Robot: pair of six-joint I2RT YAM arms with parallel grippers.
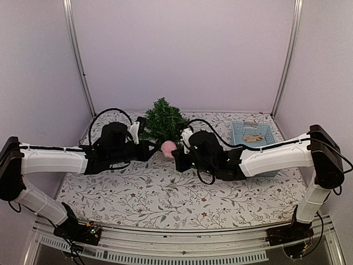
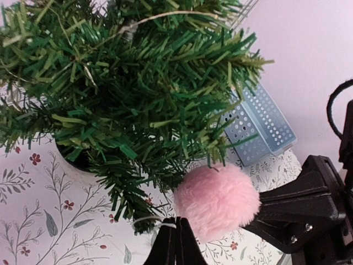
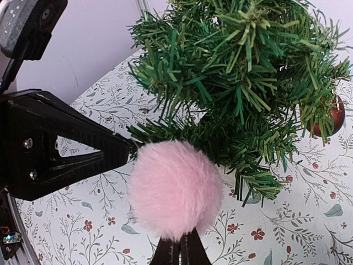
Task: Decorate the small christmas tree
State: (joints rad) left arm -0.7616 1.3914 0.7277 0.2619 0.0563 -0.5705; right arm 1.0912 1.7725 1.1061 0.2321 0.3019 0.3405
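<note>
Floral tablecloth (image 1: 165, 193); tree (image 1: 163, 118) stands at back centre. Right gripper (image 3: 180, 243) is clenched on a pink pom-pom (image 3: 175, 187). Left gripper (image 2: 175, 227) is pinched shut, apparently on its loop (image 2: 150, 221), presumably to spread it over a low branch.

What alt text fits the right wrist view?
A fluffy pink pom-pom fills the centre, just above the shut right gripper, under branches of the small christmas tree. The shut left gripper points at it; a red bauble hangs on the tree.
</note>
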